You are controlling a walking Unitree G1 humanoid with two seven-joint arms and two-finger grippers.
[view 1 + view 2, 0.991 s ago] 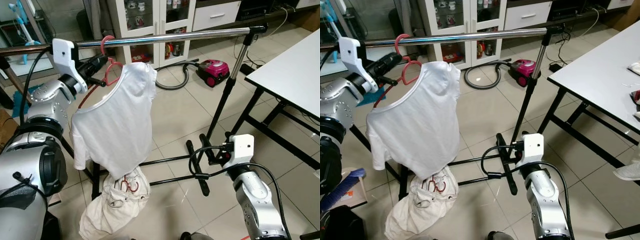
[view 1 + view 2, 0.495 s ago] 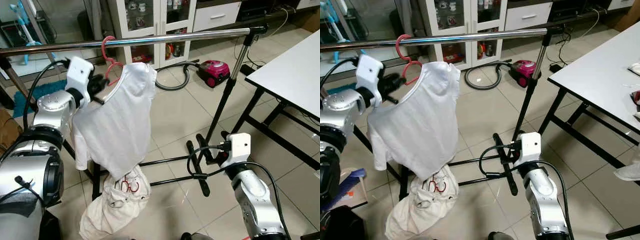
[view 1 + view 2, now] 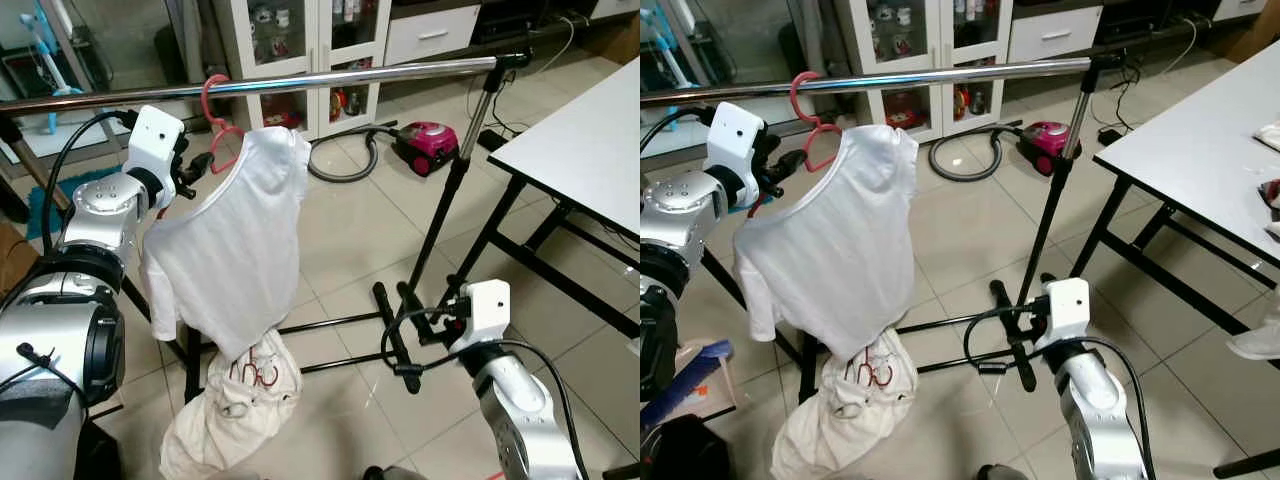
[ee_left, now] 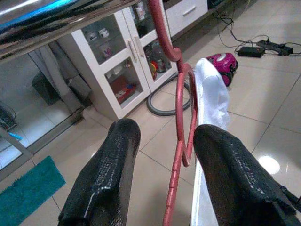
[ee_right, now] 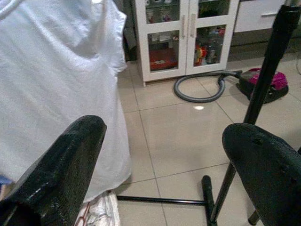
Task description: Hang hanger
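On the chrome rail [image 3: 330, 78] of the garment rack [image 3: 452, 190], toward its left end: red hanger [image 3: 218, 112], hooked over the bar and carrying a white T-shirt [image 3: 235, 250] that droops off one shoulder. Just beside the hanger's neck, left gripper [image 4: 162, 174], released, black fingers [image 4: 106, 174] spread to either side of the red wire without pinching it. Low at the right, near the rack's black foot bars [image 3: 395, 335]: right gripper [image 5: 164, 165], likewise spread wide, holding nothing. On the tiled floor [image 3: 360, 230] under the shirt, a cream cloth bag [image 3: 235, 410] with more red hangers poking out. Farther back, a pink vacuum cleaner [image 3: 428, 142] with grey hose before a white glass-door cabinet [image 3: 300, 40]. At the far right, a white bench [image 3: 585, 140] on black legs.
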